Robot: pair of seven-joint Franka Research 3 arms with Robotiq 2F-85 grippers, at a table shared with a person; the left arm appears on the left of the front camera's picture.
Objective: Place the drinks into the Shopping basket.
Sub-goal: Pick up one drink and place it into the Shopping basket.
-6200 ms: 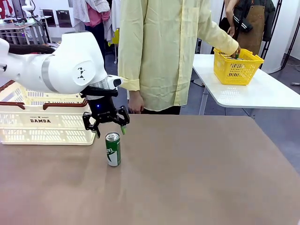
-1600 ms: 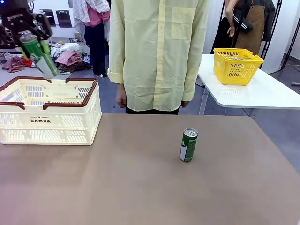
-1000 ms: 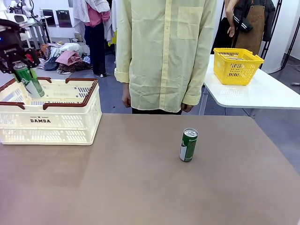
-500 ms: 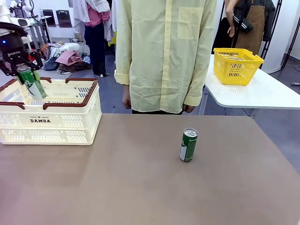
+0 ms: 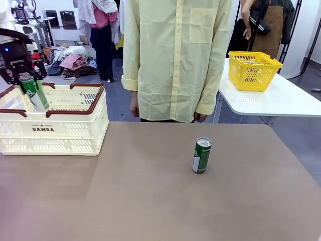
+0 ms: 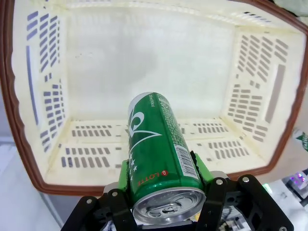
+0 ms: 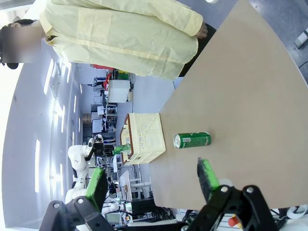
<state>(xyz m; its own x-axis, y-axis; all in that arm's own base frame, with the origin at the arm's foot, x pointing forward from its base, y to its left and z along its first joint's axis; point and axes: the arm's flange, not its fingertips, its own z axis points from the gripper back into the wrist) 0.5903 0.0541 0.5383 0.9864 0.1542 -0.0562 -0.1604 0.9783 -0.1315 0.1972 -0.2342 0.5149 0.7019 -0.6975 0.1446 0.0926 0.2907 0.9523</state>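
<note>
Can (image 6: 161, 154) clamped by left gripper (image 6: 163, 177) over basket (image 6: 29, 120); front view adds second can (image 5: 202, 155) on table (image 5: 150, 201); right gripper (image 7: 151, 172) apart.

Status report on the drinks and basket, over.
Left gripper shut on green can, tilted above Shopping basket. Right gripper open, holding nothing. Second green can upright on table. Nothing blocking the basket.

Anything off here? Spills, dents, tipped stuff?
Nothing stands out. The left gripper holds a green can tilted over the Shopping basket; the second green can stands upright on the table, no spill.
</note>
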